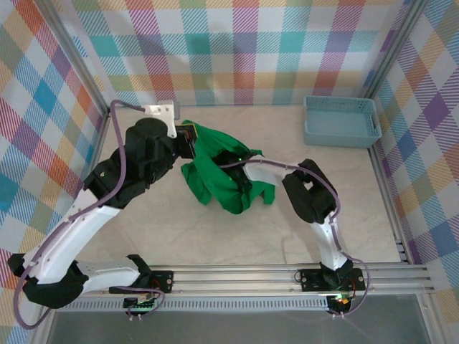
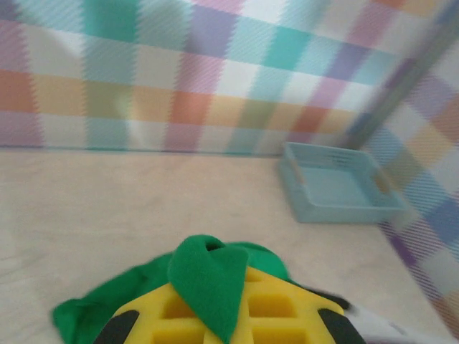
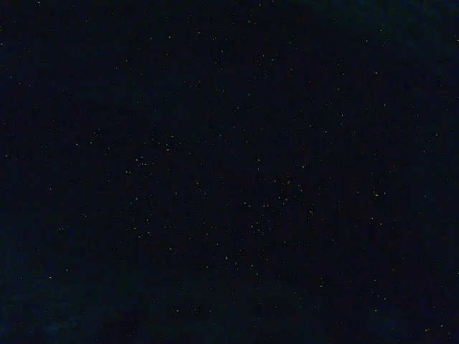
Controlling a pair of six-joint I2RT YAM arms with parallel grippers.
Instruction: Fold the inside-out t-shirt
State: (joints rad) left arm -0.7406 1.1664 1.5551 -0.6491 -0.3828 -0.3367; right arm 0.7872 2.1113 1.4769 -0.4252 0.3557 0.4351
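left gripper (image 2: 215,326) is closed, pinching a fold of the green t-shirt (image 1: 224,175); in the left wrist view the cloth comes up between the yellow fingers (image 2: 272,308) and flops over them as a pointed flap; more green bunches at the lower left of that view, resting on the table (image 1: 143,236)

top view: shirt is a crumpled heap around the middle of the table, slightly toward the far side, not laid flat; its upper-left part is lifted and hangs from the left gripper (image 1: 188,136), the rest sags down to the tabletop in loose folds; no clear sleeve or collar to pick out

left arm (image 1: 107,193) reaches in from the near left, wrist just at the left edge of the heap; right arm (image 1: 310,192) bends in from the near right, white forearm running left into the shirt; right gripper is buried under the cloth near the top right of the heap; its fingers are pressed together; cannot tell whether any fabric is caught between them

right wrist view is near black with speckle noise; no detail readable

light blue basket (image 1: 341,122) sits in the far right corner against the checked wall (image 1: 237,50), well apart from the shirt and both arms; also seen in the left wrist view (image 2: 337,188), beyond the shirt to the right
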